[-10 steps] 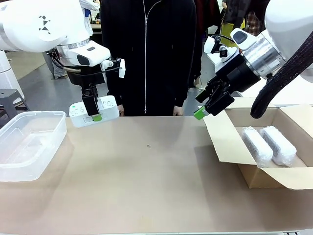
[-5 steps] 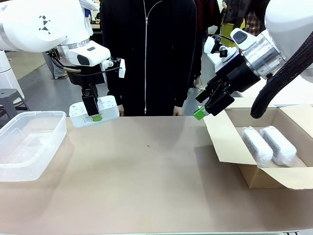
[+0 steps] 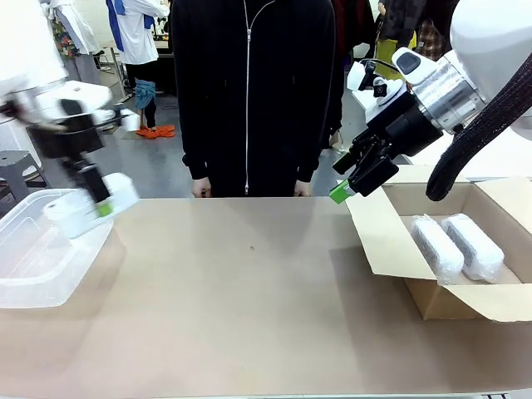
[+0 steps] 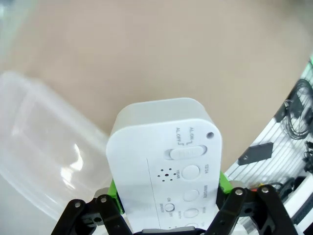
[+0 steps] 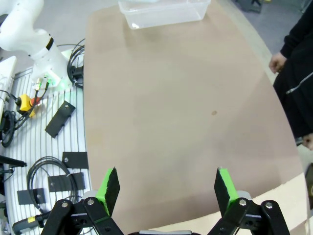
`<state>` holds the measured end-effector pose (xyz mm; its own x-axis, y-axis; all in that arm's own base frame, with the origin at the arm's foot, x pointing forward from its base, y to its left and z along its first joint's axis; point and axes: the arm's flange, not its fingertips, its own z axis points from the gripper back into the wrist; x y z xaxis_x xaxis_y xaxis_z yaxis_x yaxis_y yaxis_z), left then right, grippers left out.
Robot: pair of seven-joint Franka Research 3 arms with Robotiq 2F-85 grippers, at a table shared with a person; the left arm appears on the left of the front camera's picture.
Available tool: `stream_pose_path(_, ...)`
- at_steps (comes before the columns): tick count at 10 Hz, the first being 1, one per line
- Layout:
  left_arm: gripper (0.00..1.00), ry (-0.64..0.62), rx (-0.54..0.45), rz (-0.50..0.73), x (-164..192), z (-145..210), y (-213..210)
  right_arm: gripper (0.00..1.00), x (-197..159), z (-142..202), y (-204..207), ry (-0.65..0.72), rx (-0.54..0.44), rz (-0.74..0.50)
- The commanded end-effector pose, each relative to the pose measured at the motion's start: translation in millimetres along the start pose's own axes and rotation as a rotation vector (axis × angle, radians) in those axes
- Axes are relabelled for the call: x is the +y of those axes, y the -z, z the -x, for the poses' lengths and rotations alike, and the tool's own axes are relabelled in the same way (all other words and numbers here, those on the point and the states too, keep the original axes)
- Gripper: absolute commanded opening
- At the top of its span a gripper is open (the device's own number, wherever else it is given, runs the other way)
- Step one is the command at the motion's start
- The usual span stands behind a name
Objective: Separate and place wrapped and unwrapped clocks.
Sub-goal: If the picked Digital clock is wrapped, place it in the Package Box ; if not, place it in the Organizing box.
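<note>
With my left fingers [image 4: 168, 208] clamped on the bare clock [image 3: 91, 205], I judged it best centred over the clear bin [image 3: 41, 258] before release, right fingers [image 5: 166, 188] spread empty.

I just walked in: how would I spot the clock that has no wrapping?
Look to the clear plastic tub at the table's left end. Above its far rim, the robot's left hand holds the bare clock: smooth white plastic with buttons, unlike the two bubble-wrapped clocks in the cardboard box.

Front camera across the brown table [image 3: 249, 299]; wrist cameras downward onto it.
</note>
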<state>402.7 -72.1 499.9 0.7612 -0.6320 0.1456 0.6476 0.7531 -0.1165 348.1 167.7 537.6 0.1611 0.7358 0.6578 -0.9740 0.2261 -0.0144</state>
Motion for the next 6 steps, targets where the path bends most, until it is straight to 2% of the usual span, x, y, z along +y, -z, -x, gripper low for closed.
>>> stream_pose_path(1,0.79,-0.220,-0.090,0.000,40,44,18,1.00,-3,-1,1,-0.014,-0.012,-0.017)
stream_pose_path(4,0.79,-0.378,-0.077,0.001,113,58,55,1.00,-3,-1,1,-0.014,-0.012,-0.017)
stream_pose_path(6,0.79,-0.437,-0.085,-0.015,140,63,68,1.00,-3,-1,1,-0.014,-0.012,-0.017)
